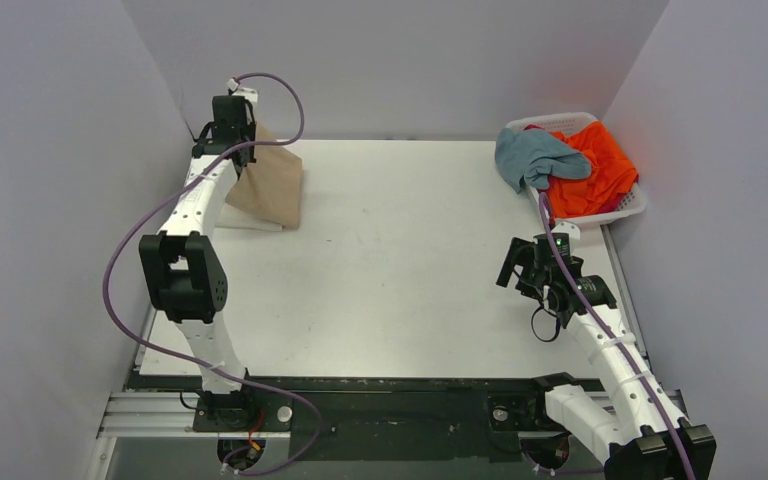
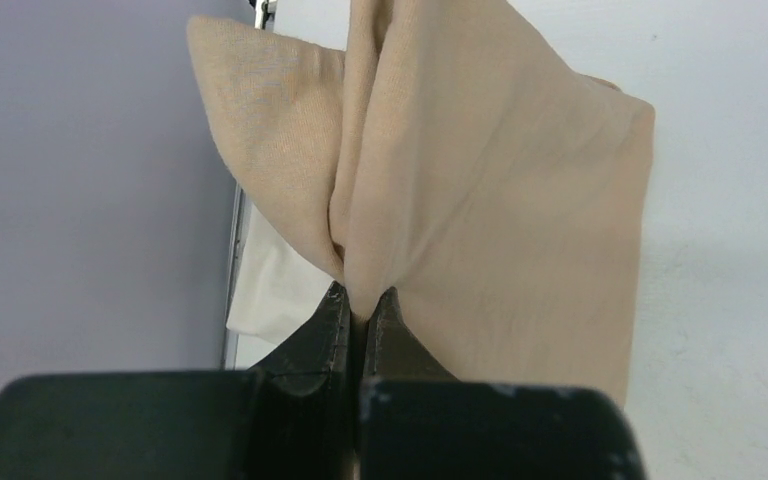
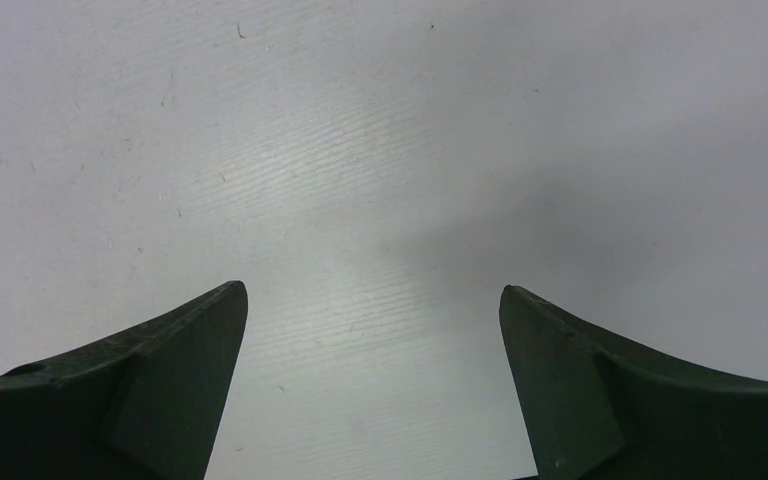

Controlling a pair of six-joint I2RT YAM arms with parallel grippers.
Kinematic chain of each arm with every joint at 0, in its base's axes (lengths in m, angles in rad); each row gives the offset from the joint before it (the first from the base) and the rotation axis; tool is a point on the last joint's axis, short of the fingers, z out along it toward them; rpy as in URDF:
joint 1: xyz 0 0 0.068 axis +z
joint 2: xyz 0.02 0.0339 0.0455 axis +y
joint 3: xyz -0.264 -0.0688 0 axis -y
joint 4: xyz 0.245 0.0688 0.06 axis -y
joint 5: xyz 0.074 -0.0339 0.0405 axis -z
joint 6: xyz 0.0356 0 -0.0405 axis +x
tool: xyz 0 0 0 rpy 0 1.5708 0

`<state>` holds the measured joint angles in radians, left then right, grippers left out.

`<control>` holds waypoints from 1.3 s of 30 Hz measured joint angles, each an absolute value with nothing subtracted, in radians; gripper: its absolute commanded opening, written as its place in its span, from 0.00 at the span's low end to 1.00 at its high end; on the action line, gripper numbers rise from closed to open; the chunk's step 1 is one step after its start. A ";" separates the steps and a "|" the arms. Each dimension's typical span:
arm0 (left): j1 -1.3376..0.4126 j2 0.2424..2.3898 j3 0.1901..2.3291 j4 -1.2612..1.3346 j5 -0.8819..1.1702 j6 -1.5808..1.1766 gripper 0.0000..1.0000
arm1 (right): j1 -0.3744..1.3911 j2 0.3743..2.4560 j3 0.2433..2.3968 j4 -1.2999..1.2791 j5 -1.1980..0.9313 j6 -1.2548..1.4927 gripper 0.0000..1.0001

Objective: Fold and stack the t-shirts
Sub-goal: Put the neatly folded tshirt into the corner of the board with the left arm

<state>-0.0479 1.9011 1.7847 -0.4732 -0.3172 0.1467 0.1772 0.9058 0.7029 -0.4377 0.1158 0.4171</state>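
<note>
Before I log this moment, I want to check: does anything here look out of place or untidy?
Only the grey-blue t-shirt: it hangs over the rim of the white basket instead of lying inside with the orange t-shirt.

Tan shirt (image 2: 500,200) was soft matt knit cloth w/ fine weave; cream shirt (image 2: 275,285) same sort of cloth. Table (image 3: 380,150) was white, matt, faintly grained, w/ small specks. Basket (image 1: 620,213) looked white plastic. Left fingers (image 2: 325,330) were black matt plastic.
</note>
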 measured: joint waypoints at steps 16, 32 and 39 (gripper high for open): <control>0.120 2.139 1.890 -0.445 -0.236 0.151 0.00 | 0.177 0.920 0.708 -0.480 0.162 0.418 0.92; 0.226 2.226 1.898 -0.438 -0.221 -0.036 0.81 | 0.177 0.975 0.741 -0.492 0.178 0.421 0.92; 0.239 2.221 1.991 -0.496 -0.389 -0.162 0.85 | 0.177 0.965 0.786 -0.513 0.181 0.429 0.93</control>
<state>0.2390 2.2211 1.9911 -0.4965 -0.3885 -0.1616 0.1772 0.9649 0.7864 -0.5133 0.1810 0.4286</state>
